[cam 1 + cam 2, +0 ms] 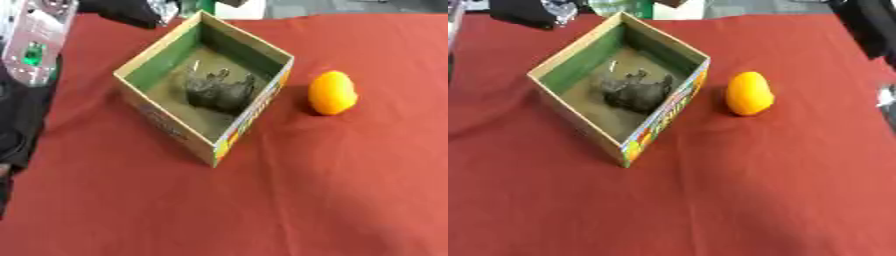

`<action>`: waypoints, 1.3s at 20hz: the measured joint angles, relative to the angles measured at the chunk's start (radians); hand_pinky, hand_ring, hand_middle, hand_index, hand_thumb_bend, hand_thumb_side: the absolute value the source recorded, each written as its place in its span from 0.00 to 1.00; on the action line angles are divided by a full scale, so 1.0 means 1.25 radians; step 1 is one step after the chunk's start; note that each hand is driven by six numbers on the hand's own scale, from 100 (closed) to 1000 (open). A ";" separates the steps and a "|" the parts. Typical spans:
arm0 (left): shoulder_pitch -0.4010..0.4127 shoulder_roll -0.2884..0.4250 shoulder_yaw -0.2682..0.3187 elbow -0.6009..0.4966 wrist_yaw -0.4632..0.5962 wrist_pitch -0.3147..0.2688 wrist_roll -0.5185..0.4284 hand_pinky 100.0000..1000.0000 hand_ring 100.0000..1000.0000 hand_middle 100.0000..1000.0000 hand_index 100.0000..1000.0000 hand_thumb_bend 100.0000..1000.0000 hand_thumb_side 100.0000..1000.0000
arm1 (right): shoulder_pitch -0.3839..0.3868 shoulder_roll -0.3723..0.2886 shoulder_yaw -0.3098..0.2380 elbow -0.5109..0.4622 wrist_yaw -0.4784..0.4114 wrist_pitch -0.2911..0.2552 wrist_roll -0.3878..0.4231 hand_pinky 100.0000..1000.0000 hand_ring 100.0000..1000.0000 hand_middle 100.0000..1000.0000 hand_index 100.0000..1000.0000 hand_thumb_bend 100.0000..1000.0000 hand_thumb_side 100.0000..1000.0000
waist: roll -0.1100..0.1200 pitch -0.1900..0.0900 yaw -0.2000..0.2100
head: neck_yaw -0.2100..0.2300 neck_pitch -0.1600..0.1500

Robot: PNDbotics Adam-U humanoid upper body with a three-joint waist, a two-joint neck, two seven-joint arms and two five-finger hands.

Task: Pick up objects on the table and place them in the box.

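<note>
An open cardboard box (166,47) with green inner walls and a colourful printed side stands askew on the red cloth, left of the middle. A dark grey lumpy object (219,90) lies on the box floor. To the right of the box, an orange egg-shaped object (749,93) sits on the cloth about a hand's width away. My left arm (35,42), silver and black, shows along the left edge of the left eye view, with a black part that may be my left hand (19,127) below it, away from the box. My right hand shows in part at the right border of the right eye view.
The red tablecloth (289,200) covers the whole table, with open cloth in front of the box. Dark and white items (531,12) sit past the far edge. A black part and a silver bit (885,97) of my right hand stand at the right border.
</note>
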 measured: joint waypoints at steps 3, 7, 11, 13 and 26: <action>0.045 0.012 0.052 -0.053 0.020 0.032 0.032 0.73 0.87 0.88 0.96 0.00 0.73 | -0.009 -0.012 0.007 0.005 0.025 0.016 0.033 0.72 0.83 0.79 0.89 0.00 1.00 | -0.005 0.003 0.007 | 0.002 -0.006; 0.108 0.018 0.121 -0.121 0.058 0.075 0.075 0.72 0.87 0.87 0.96 0.00 0.74 | -0.022 -0.027 0.012 0.018 0.058 0.024 0.074 0.72 0.84 0.80 0.90 0.00 0.99 | -0.011 0.005 0.016 | 0.001 -0.011; 0.169 0.020 0.188 -0.192 0.102 0.119 0.119 0.70 0.86 0.86 0.95 0.00 0.76 | -0.031 -0.037 0.021 0.036 0.081 0.024 0.111 0.74 0.85 0.81 0.91 0.00 0.98 | -0.015 0.010 0.022 | -0.007 -0.020; 0.199 0.019 0.211 -0.229 0.125 0.142 0.141 0.69 0.84 0.84 0.95 0.03 0.78 | -0.036 -0.041 0.026 0.051 0.088 0.024 0.128 0.76 0.86 0.81 0.91 0.08 0.95 | -0.017 0.012 0.023 | -0.013 -0.022; 0.288 -0.001 0.266 -0.270 0.276 0.142 0.291 0.66 0.82 0.83 0.93 0.01 0.82 | -0.034 -0.064 0.051 0.168 0.133 -0.015 0.264 0.82 0.92 0.85 0.95 0.36 0.70 | -0.018 0.014 0.027 | -0.049 -0.028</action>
